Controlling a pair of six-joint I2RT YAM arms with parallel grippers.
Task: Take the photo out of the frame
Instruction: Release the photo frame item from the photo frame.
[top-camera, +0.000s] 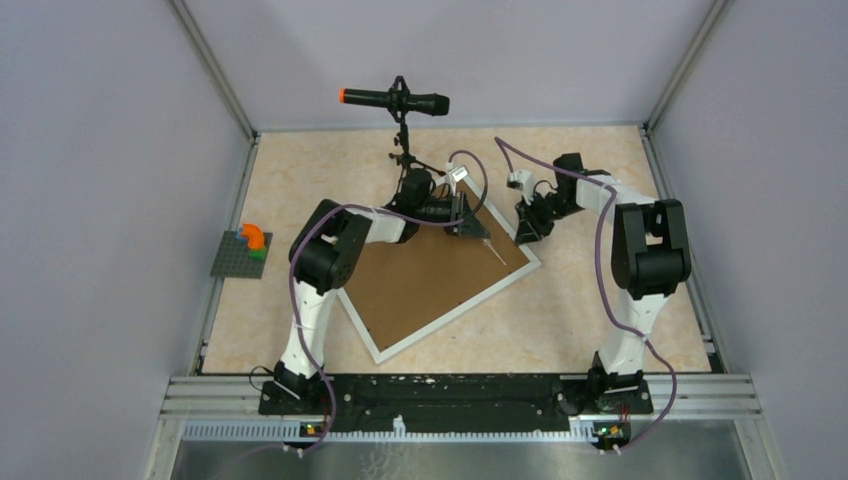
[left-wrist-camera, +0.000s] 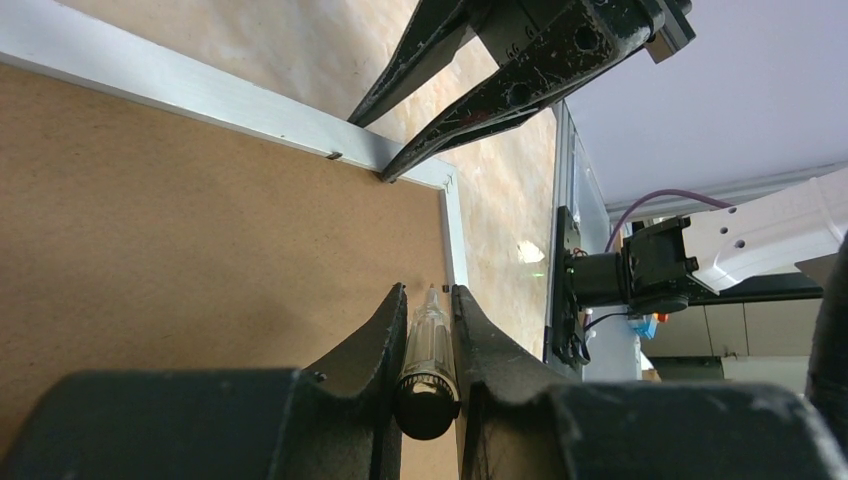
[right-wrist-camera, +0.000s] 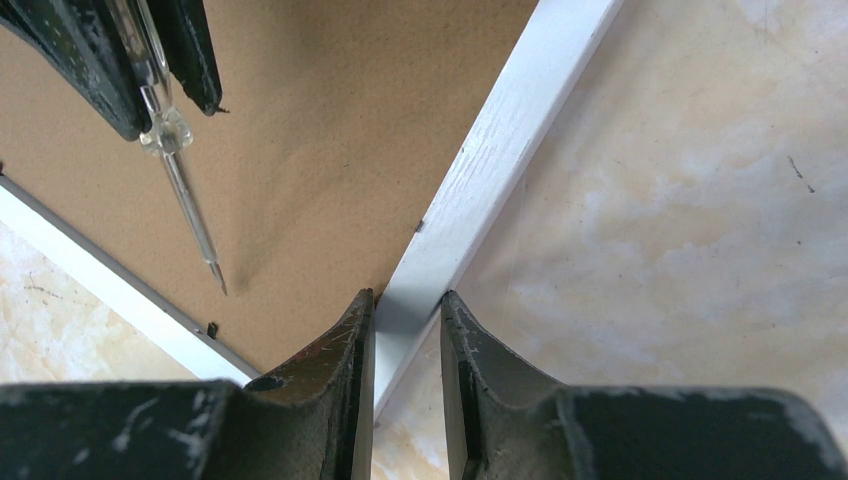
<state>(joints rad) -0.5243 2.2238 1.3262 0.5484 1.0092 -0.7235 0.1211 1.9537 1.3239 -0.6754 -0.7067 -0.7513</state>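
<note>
The frame (top-camera: 460, 312) lies face down in the middle of the table, its brown backing board (top-camera: 420, 280) facing up. The photo is hidden under the board. My left gripper (top-camera: 470, 228) is over the frame's far right corner, shut on a clear-handled screwdriver (left-wrist-camera: 428, 350) whose tip points down at the board near the white border (left-wrist-camera: 200, 95). My right gripper (right-wrist-camera: 405, 297) straddles the white border (right-wrist-camera: 510, 130) close to that corner, one finger on each side, closed on it. The screwdriver (right-wrist-camera: 190, 210) and a small metal tab (right-wrist-camera: 212, 328) show in the right wrist view.
A black microphone (top-camera: 395, 100) on a stand rises at the back, just behind the frame. A grey brick plate with coloured bricks (top-camera: 243, 252) sits at the left table edge. Grey walls close the table on three sides.
</note>
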